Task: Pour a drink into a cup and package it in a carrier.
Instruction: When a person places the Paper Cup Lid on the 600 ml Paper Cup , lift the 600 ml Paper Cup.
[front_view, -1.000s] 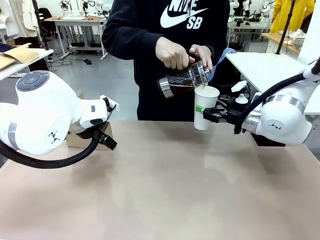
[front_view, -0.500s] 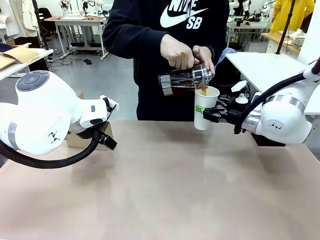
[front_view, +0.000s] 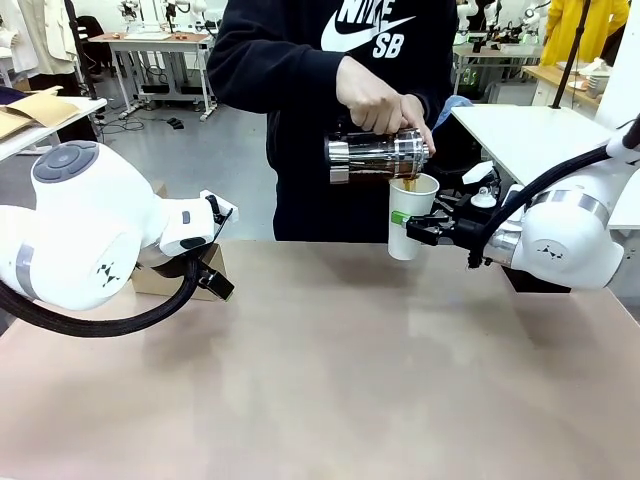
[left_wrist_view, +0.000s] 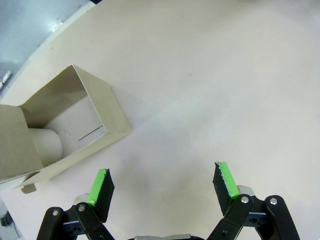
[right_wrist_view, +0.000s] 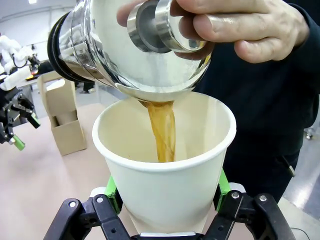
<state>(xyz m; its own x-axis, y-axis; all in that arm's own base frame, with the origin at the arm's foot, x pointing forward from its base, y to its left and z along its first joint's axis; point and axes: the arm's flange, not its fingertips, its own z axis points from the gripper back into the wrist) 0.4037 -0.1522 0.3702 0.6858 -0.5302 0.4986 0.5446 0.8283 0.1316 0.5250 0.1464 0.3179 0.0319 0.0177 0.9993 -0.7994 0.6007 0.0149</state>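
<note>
Right wrist view: the right hand (right_wrist_view: 167, 200) is clamped on a white paper cup (right_wrist_view: 165, 182). One green pad sits on each side of it, and the cup wall hides their inner faces. The cup is upright, held in the air over the far edge of the bench (front_view: 330, 380) toward its right corner. A thin brown stream of the drink (right_wrist_view: 162, 130) falls into the cup, though the bottom and the fill level cannot be made out.

The glass and chrome jug (right_wrist_view: 100, 50) lies almost level above the rim, with its spout just over the opening. The person's hand (right_wrist_view: 240, 25) covers the jug's lid end and hides the handle.

On the person's black top, white letters read "NIKE SB" (front_view: 370, 30), with the upper line cut off.

The left hand (left_wrist_view: 163, 182) hangs over bare bench with its jaws wide apart and nothing between them. Near the far left corner stands the brown cardboard carrier (left_wrist_view: 114, 107), which the left arm largely hides in the front view. A pale rounded thing that I cannot identify sits inside it.
</note>
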